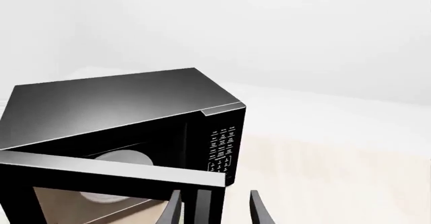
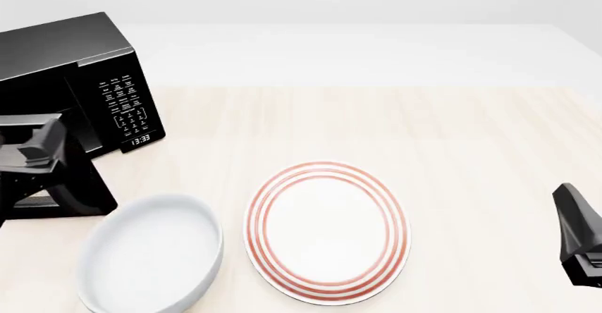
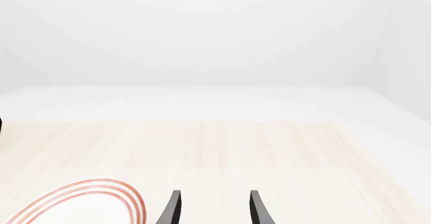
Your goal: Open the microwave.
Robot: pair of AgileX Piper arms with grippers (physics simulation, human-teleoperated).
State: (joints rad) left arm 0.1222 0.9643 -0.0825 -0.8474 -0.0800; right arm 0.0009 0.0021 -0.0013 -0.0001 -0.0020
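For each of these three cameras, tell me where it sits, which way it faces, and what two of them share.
Left wrist: behind the left end effector, facing the glossy black microwave oven, whose door stands swung open; both fingertips show, one on each side of the door's edge.
Front: above the arms' side of the pale wooden table, looking forward and down; left arm at the door, right arm at the right edge.
Right wrist: behind the right end effector, facing bare tabletop; open fingertips show.
Front and right wrist share the red-ringed white plate.
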